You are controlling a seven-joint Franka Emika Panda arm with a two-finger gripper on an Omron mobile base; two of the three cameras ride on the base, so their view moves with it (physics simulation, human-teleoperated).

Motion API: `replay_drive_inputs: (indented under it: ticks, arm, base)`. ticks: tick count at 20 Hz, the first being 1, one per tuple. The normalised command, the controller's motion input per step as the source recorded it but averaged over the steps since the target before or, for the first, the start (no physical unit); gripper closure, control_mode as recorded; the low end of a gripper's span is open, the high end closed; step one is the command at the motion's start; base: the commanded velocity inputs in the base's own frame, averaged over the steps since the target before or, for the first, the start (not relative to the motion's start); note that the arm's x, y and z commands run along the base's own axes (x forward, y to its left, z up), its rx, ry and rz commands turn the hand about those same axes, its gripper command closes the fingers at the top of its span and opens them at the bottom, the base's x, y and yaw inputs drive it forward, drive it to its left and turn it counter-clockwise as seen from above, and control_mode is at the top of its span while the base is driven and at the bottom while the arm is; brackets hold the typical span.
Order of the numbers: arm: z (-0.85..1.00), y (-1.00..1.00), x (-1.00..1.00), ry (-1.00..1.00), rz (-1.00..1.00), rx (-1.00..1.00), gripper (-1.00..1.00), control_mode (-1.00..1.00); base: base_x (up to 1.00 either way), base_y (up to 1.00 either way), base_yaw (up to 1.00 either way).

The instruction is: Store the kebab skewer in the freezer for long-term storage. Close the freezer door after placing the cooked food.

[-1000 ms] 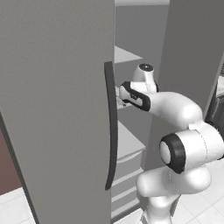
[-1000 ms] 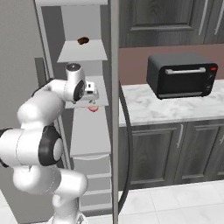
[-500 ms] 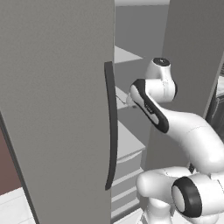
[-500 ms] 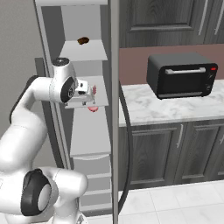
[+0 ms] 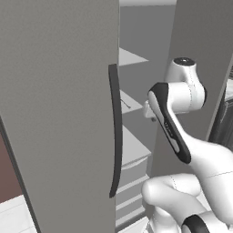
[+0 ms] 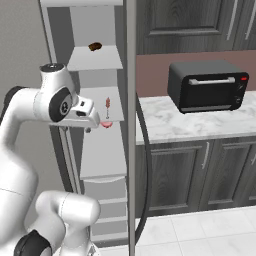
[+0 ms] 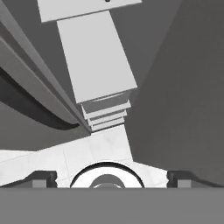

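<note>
While the tool (image 6: 89, 129) gapes empty, thin kebab skewer (image 6: 107, 106) (red-brown chunks uppermost) on a pale freezer (image 6: 95, 60) shelf.

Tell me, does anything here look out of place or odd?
Nothing is spilled or damaged. The kebab skewer lies on a freezer shelf, but the freezer door stands wide open.

My arm rises from the base, folds at the elbow and reaches forward at mid height, wrist bent so the hand points downward. My gripper (image 6: 89, 126) hangs with its jaws spread wide, nothing between them.
</note>
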Motion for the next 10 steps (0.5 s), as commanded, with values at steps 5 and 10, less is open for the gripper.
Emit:
replay_drive_inputs:
  ticks: [5, 10]
  arm:
    - [0.00, 0.00, -0.98, 0.20, -0.14, 0.00, -1.00, -1.00]
    - [-0.13, 0.02, -0.74, 0.25, -0.15, 0.00, -1.00, -1.00]
  base:
    - [0.00, 0.00, 0.00]
    - [0.00, 0.00, 0.00]
